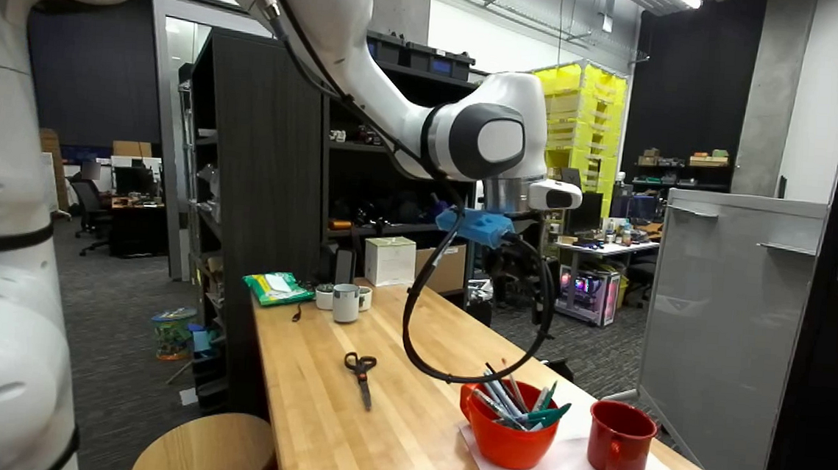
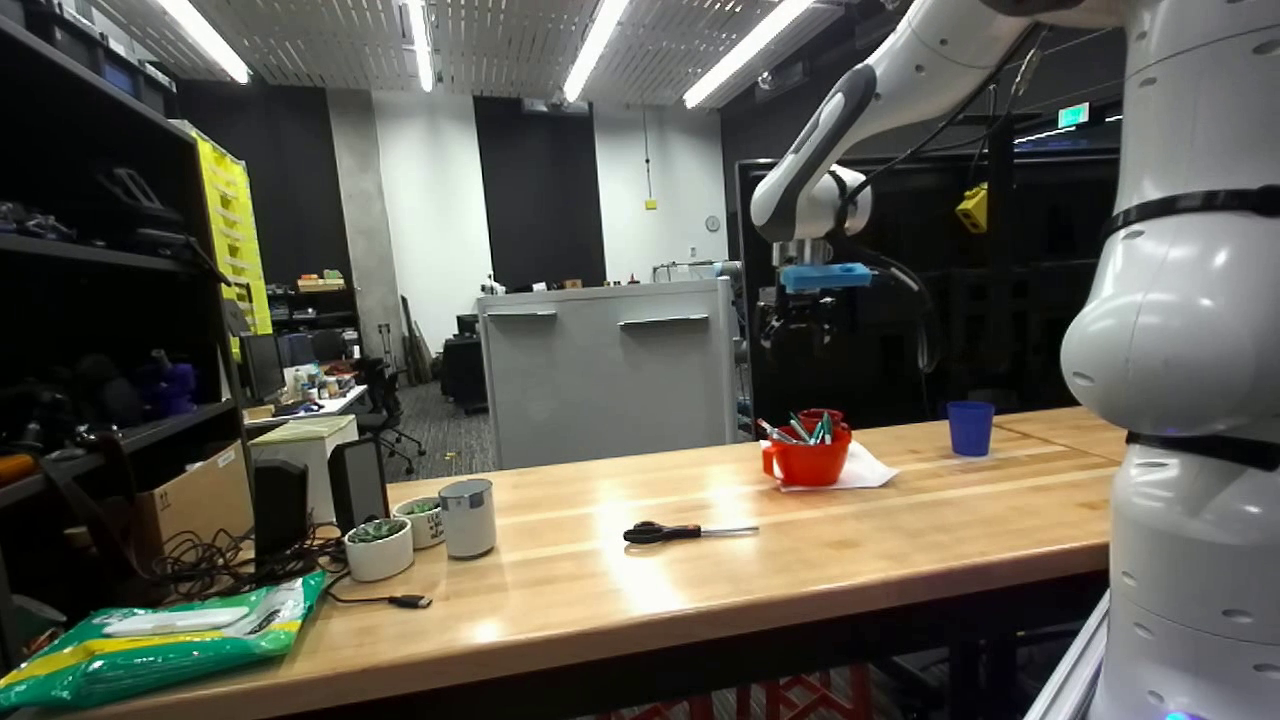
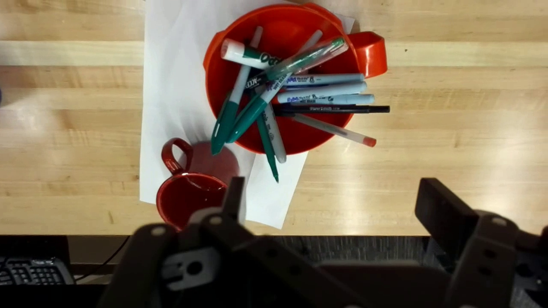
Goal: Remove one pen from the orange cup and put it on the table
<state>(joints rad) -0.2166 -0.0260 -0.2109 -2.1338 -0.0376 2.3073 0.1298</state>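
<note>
Pens (image 3: 325, 91) crowd the orange cup (image 3: 308, 139), near eleven o'clock of the gripper (image 3: 332, 192) in the wrist view; a pale, red-tipped pen (image 3: 332, 128), jutting past the rim toward four o'clock, looks the easiest pick; best to square the fingers (image 3: 445, 211) across its shaft, pinch gently, lift straight up, then lay it on the table (image 3: 449, 137); in an exterior view the arm (image 1: 381, 91) arches outward, gripper pointing down, well clear of the cup, fingers wide, holding nothing.
</note>
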